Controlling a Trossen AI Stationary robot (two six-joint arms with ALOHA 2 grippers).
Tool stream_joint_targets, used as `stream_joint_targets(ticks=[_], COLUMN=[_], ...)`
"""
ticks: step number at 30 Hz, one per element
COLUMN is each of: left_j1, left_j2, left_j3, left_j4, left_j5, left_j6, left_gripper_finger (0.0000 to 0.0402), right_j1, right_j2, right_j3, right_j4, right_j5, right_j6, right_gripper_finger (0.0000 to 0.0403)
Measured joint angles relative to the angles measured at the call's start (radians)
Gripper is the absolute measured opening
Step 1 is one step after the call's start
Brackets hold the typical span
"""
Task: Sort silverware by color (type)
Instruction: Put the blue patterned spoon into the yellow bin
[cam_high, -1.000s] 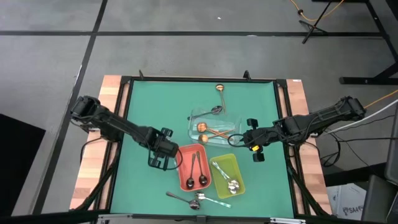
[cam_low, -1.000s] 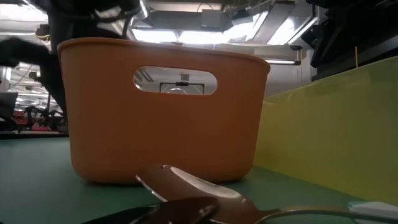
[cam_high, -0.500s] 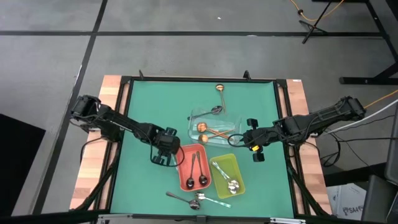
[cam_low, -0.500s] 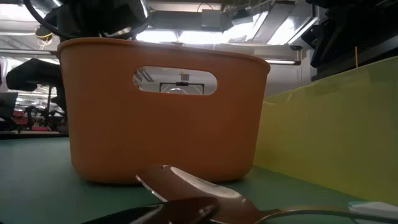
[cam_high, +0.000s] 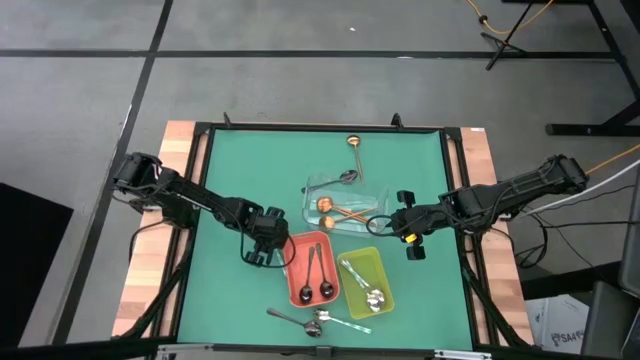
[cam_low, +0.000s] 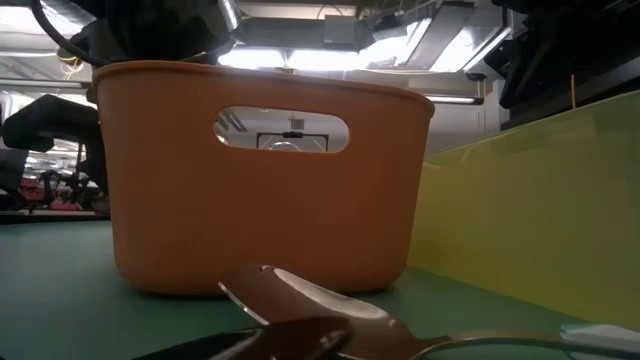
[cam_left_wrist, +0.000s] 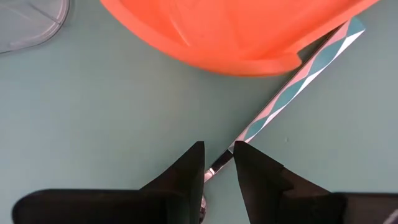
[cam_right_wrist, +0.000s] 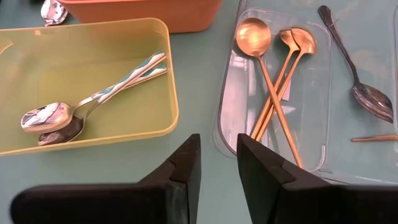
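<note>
My left gripper (cam_high: 262, 245) (cam_left_wrist: 217, 155) sits at the left side of the red tray (cam_high: 312, 268), part open over a silver utensil with a patterned handle (cam_left_wrist: 292, 90). The red tray holds two dark spoons (cam_high: 318, 272). My right gripper (cam_high: 398, 228) (cam_right_wrist: 219, 149) is open and holds nothing, at the right of the clear tray (cam_right_wrist: 323, 87), which contains copper spoons (cam_right_wrist: 273, 81). A dark spoon (cam_right_wrist: 357, 68) lies in that tray too. Silver spoons (cam_right_wrist: 81, 106) lie in the yellow-green tray (cam_high: 366, 282). My left gripper has its two fingers apart at the thin stretch of the handle (cam_left_wrist: 219, 163). The handle runs out ahead of the fingers, along them, and its free end (cam_left_wrist: 351, 31) reaches past the red tray's rim. The fingers hide the other end.
A copper spoon (cam_high: 353, 145) lies on the green mat near the far edge. A few more spoons (cam_high: 305, 322) lie near the near edge, in front of the red and yellow-green trays. The mat left of the red tray is bare but for the silver utensil at my left gripper.
My left gripper has moved a little toward the red tray, to the right and the far side; in the low view its arm now shows above the tray's left rim. The right arm has kept still.
</note>
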Motion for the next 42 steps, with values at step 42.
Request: stream_joint_targets(ticks=[42], left_j1=[-0.028], left_j2=[0.002], left_j3=[-0.002], left_j4=[-0.068], left_j5=[0.041], left_j6=[-0.007], left_gripper_finger=[0.0013], right_j1=[0.0], right_j2=[0.0], right_j3=[0.0], right_j4=[0.0], right_j5=[0.0], right_j6=[0.0], right_gripper_finger=[0.0092])
